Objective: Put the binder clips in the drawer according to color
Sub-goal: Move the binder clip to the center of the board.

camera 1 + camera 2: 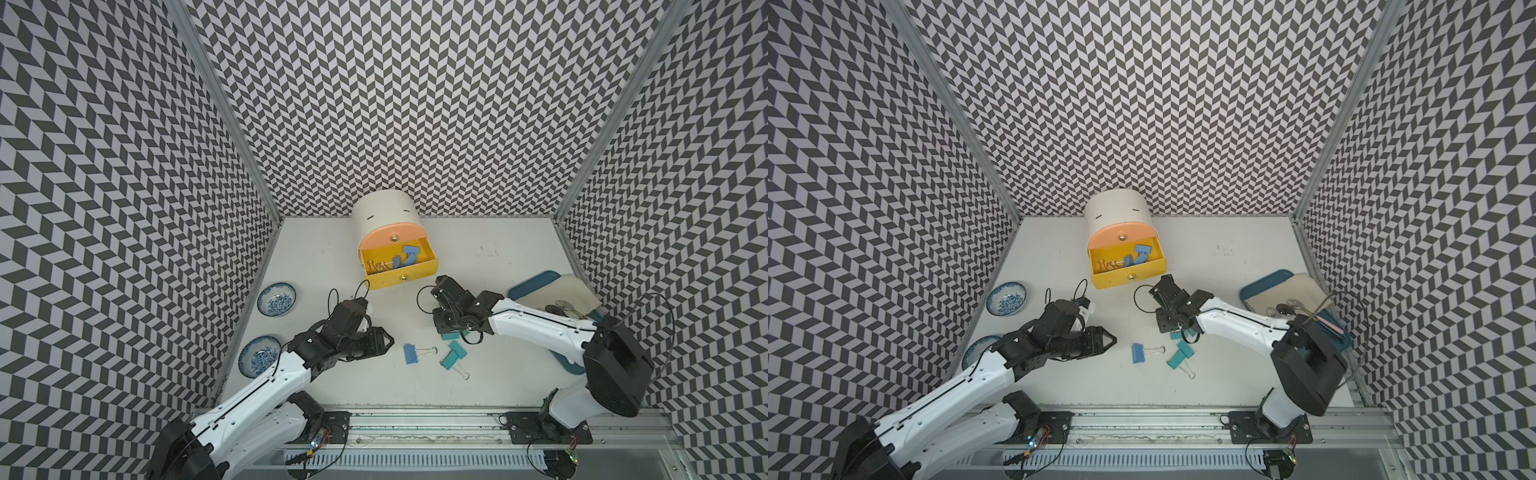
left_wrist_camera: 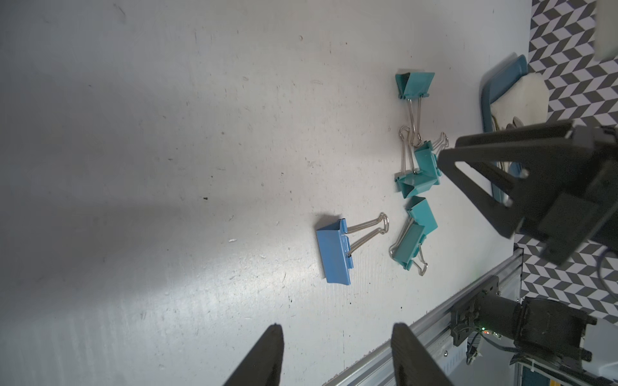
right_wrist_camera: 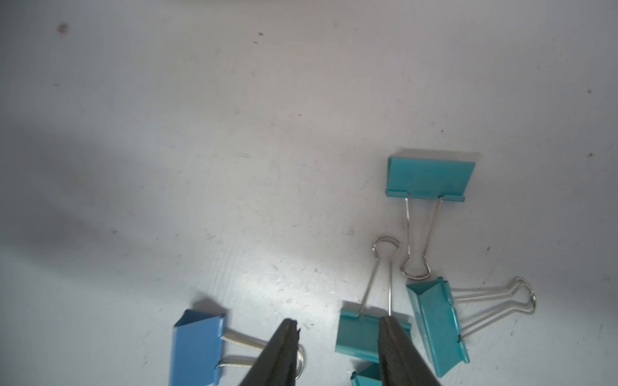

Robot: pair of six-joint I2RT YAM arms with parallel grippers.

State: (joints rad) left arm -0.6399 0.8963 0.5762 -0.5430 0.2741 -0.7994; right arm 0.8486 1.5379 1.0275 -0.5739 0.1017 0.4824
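The drawer cabinet stands at the back, with its yellow drawer pulled out and blue binder clips inside; the peach drawer above is closed. On the table lie one blue clip and several teal clips. My right gripper hovers open above the teal cluster. Its fingertips reach from the blue clip's handle to over a teal clip. My left gripper is open and empty, left of the blue clip.
Two blue-patterned bowls sit by the left wall. A blue tray with a white pad and metal utensils lies at the right, partly under my right arm. A metal rail runs along the front edge.
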